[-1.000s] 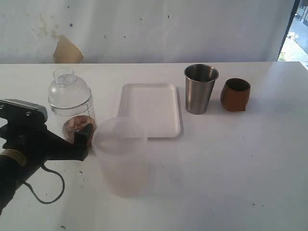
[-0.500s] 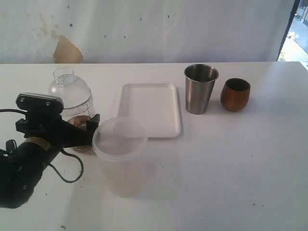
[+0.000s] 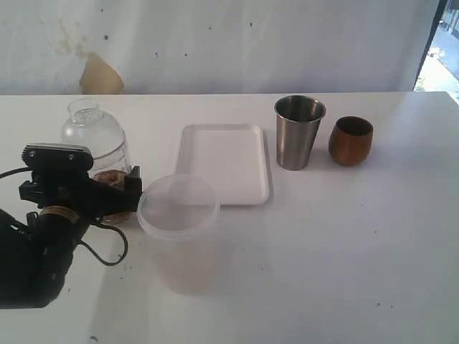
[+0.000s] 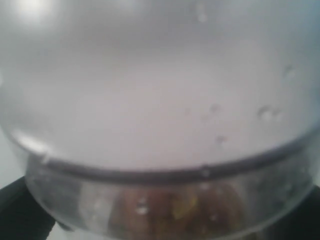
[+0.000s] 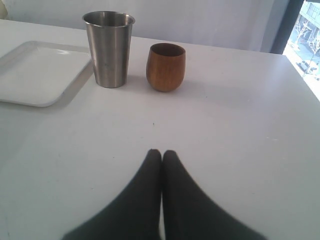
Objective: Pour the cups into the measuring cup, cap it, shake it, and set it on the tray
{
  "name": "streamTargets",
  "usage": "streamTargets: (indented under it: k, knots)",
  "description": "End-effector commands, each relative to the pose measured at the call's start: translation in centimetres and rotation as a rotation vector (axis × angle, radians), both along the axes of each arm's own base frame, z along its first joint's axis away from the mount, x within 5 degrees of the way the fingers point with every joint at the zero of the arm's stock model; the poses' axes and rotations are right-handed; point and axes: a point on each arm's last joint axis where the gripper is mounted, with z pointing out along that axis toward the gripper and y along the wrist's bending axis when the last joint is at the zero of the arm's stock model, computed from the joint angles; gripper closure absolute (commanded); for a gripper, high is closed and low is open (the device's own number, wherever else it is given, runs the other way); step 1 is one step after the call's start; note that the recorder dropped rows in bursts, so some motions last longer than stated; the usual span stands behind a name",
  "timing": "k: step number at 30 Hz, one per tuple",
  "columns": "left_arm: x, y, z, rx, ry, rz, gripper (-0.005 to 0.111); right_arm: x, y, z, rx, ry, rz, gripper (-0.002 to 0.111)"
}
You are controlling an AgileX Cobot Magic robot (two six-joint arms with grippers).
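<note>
The left gripper (image 3: 115, 195) reaches in low from the left of the tray (image 3: 224, 165), jaws spread wide around the capped measuring cup (image 3: 95, 140), which stands left of the tray. I cannot tell whether they press it. The right gripper (image 5: 161, 156) is clenched and empty, apart from the tray. The surface (image 3: 323, 251) is white, and the pale wall (image 3: 215, 43) behind it is stained.

Table (image 3: 344, 251), tray (image 3: 224, 201), tumbler (image 3: 298, 136), cup (image 3: 351, 141), tub (image 3: 179, 236), perhaps shaker (image 3: 93, 136)

The exterior camera is looking down over the table (image 3: 323, 272) from its near side. The left wrist camera is sitting very close against the measuring cup (image 4: 160, 125). The right wrist camera is looking low across at the tray (image 5: 35, 75), steel cup (image 5: 108, 47) and brown cup (image 5: 165, 66), all shared with the exterior view.
</note>
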Motion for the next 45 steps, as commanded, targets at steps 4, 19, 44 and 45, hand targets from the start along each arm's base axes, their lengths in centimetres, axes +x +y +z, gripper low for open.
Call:
streamTargets:
  k: [4,19,44,45]
  knots:
    - [0.1,0.2,0.2,0.002,-0.049,0.025,0.002,0.0,0.0,-0.1,0.006,-0.009,-0.003,0.108]
    - [0.2,0.0,0.6,-0.184,-0.083,0.045,0.002,0.0,0.0,-0.1,0.006,-0.009,-0.003,0.108]
    - [2.0,-1.0,1.3,-0.018,-0.088,0.036,0.002,0.0,0.0,-0.1,-0.007,-0.009,0.0,0.108]
    - [2.0,-1.0,1.3,-0.018,-0.08,0.034,0.002,0.0,0.0,-0.1,-0.007,-0.009,0.0,0.108]
